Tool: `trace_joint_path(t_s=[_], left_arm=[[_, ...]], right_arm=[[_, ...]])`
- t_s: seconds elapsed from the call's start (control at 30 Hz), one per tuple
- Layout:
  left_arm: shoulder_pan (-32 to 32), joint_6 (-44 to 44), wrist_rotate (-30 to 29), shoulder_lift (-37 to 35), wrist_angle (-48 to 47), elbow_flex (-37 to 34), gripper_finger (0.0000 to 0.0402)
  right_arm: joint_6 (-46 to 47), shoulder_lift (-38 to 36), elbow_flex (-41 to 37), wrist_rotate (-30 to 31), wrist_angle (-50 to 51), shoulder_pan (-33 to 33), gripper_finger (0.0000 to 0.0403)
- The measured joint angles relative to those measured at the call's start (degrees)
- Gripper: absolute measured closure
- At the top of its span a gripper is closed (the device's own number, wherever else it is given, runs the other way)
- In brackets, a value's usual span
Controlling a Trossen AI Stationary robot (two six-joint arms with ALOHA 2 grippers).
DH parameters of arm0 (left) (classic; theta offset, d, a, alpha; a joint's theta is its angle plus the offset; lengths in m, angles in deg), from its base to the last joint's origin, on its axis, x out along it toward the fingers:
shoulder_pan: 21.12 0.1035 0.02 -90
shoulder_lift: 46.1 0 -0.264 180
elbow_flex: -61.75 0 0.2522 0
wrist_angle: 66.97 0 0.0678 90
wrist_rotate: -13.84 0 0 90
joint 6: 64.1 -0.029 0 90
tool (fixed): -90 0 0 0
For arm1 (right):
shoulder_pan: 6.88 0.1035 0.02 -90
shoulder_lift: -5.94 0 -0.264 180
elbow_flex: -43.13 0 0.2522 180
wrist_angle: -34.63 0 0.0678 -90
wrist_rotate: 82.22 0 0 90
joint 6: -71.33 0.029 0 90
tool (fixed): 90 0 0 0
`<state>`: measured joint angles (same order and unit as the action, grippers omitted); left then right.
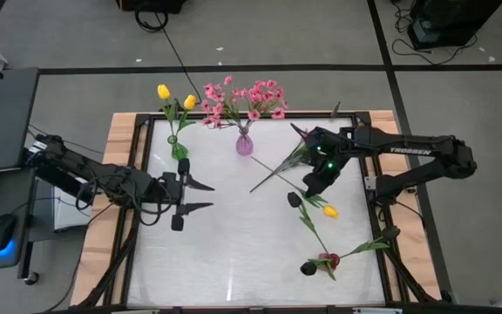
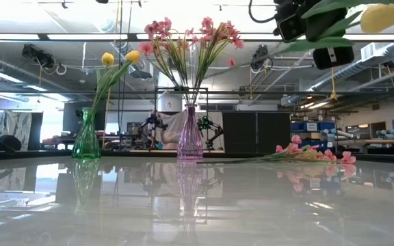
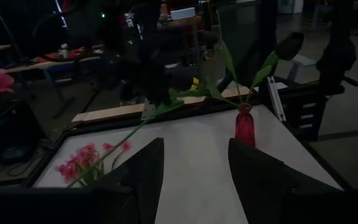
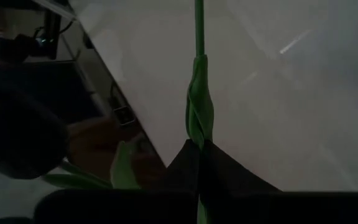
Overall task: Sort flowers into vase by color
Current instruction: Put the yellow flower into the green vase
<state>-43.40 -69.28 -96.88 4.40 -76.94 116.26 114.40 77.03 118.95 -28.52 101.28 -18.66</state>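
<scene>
Right hand clamped on yellow tulip stem, lifted off surface; light, floppy, best pinched mid-stem. Left hand wide, empty.

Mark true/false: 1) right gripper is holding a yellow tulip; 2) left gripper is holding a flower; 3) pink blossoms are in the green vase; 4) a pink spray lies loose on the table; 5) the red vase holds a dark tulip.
1) True. The right gripper is shut on the stem of the yellow tulip, lifted off the table.
2) False. The left gripper is open and empty, over the table's left part.
3) False. The green vase holds two yellow tulips; the pink blossoms stand in the purple vase.
4) True. A pink spray lies flat on the table.
5) True. The red vase holds a dark tulip.
</scene>
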Motion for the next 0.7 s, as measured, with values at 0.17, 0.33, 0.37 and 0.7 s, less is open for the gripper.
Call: trace_joint_path(t_s=[0.17,0.33,0.37,0.7], left_arm=[[0.0,0.0,-0.2,0.0,0.0,0.0,0.0216],[0.0,0.1,-0.2,0.0,0.0,0.0,0.0216],[0.0,0.1,-0.2,0.0,0.0,0.0,0.0216],[0.0,0.0,-0.2,0.0,0.0,0.0,0.0216]], right_arm=[[-2.3,-0.3,0.0,-2.1,2.8,-3.0,0.0387],[-1.0,-3.4,0.0,-7.7,4.1,-6.7,0.0387],[-0.3,-4.2,0.0,-9.2,4.5,-7.6,0.0387],[16.9,-11.6,0.0,-26.3,4.0,-13.2,0.0387]])
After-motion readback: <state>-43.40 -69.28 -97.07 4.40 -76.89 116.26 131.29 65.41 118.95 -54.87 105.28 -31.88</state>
